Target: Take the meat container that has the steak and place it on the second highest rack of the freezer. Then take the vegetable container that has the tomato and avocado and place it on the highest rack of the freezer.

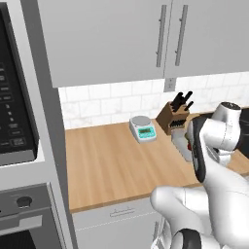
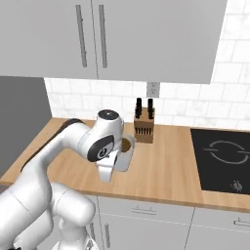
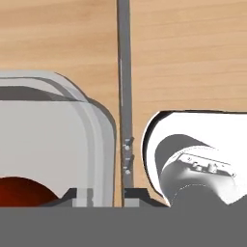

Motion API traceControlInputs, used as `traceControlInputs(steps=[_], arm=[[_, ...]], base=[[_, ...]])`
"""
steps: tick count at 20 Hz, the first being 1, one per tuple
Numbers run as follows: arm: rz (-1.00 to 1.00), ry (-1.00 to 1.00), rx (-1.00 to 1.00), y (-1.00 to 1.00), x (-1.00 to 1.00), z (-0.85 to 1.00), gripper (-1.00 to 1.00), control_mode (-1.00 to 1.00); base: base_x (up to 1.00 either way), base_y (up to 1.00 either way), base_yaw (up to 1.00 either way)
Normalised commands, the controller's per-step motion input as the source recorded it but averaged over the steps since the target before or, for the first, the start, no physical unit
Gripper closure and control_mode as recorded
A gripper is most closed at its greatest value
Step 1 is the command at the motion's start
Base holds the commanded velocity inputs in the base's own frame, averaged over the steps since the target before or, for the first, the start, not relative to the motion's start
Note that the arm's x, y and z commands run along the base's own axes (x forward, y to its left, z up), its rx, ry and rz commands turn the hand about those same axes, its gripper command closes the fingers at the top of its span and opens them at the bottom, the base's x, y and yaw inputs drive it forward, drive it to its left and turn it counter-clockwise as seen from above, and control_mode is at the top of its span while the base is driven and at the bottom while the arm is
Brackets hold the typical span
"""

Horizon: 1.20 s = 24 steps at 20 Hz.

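Gripper [image 3: 100, 195] straddles container [image 3: 53, 140] wall (steep).

Wide bare stretch of light wooden counter [image 1: 107, 165] left of the small teal-faced kitchen scale [image 1: 143, 129]. Right side crowded: brown wooden knife block [image 2: 144, 128] just behind the translucent grey container [image 2: 125, 154].

Your left base view: behind arm, facing forward-down over wooden counter [image 1: 112, 160]. Right base view: same counter [image 2: 161, 171] from other side; both share knife block [image 1: 171, 118] [image 2: 144, 128]. Hand view: close, straight down at container [image 3: 53, 140] rim.
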Motion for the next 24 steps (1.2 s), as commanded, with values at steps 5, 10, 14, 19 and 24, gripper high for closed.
traceControlInputs(steps=[5, 10, 14, 19, 24], arm=[[0.00, 0.00, 0.00, 0.48, -0.45, 0.70, 1.00, -1.00], [-0.05, 0.00, 0.01, 0.38, -0.30, 0.50, 1.00, -1.00], [-0.14, -0.02, 0.00, 0.15, -0.32, 0.54, 1.00, -1.00], [-0.10, -0.01, 0.00, 0.00, -0.29, 0.45, 1.00, -1.00], [-0.02, 0.00, 0.00, 0.00, -0.17, 0.54, 1.00, -1.00]], base=[[0.00, 0.00, 0.00], [0.00, 0.00, 0.00], [0.00, 0.00, 0.00], [0.00, 0.00, 0.00], [0.00, 0.00, 0.00]])
